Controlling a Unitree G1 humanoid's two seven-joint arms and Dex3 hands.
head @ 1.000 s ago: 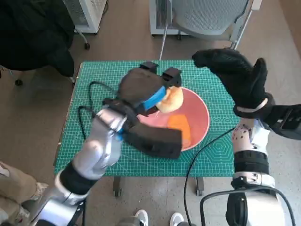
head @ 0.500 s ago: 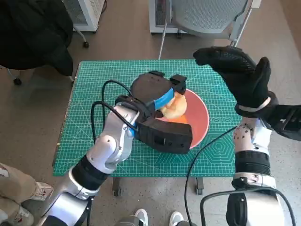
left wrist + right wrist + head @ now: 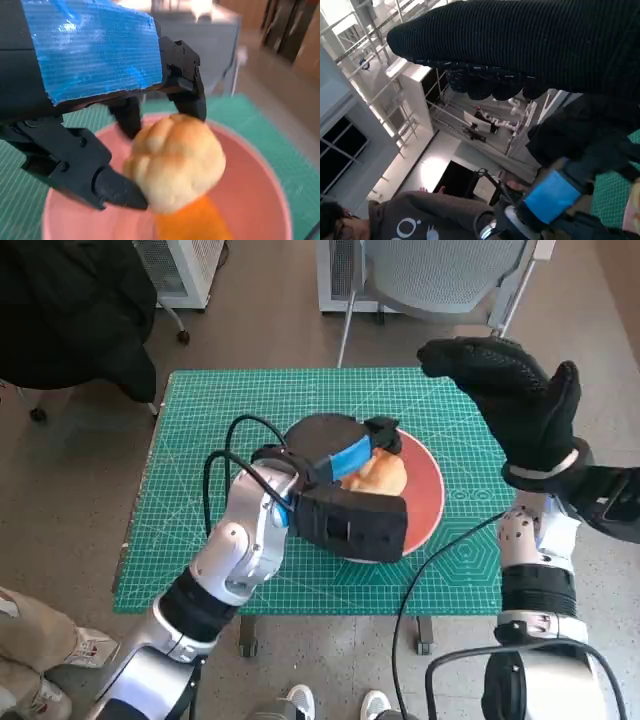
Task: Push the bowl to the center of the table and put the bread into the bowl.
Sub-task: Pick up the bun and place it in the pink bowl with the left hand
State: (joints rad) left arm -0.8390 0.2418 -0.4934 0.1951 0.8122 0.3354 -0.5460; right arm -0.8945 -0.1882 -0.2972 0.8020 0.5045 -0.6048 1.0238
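Over the last second the left hand, still gripping the bread roll, has carried it lower over the pink bowl, so release looks near; the right hand hovers open.

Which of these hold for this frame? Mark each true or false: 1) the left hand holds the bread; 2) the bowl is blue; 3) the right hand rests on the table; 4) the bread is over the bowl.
1) The left hand holds the bread between its fingers: true.
2) The bowl is blue: false, it is pink.
3) The right hand rests on the table: false, it is raised above the table's edge and holds nothing.
4) The bread is over the bowl: true.
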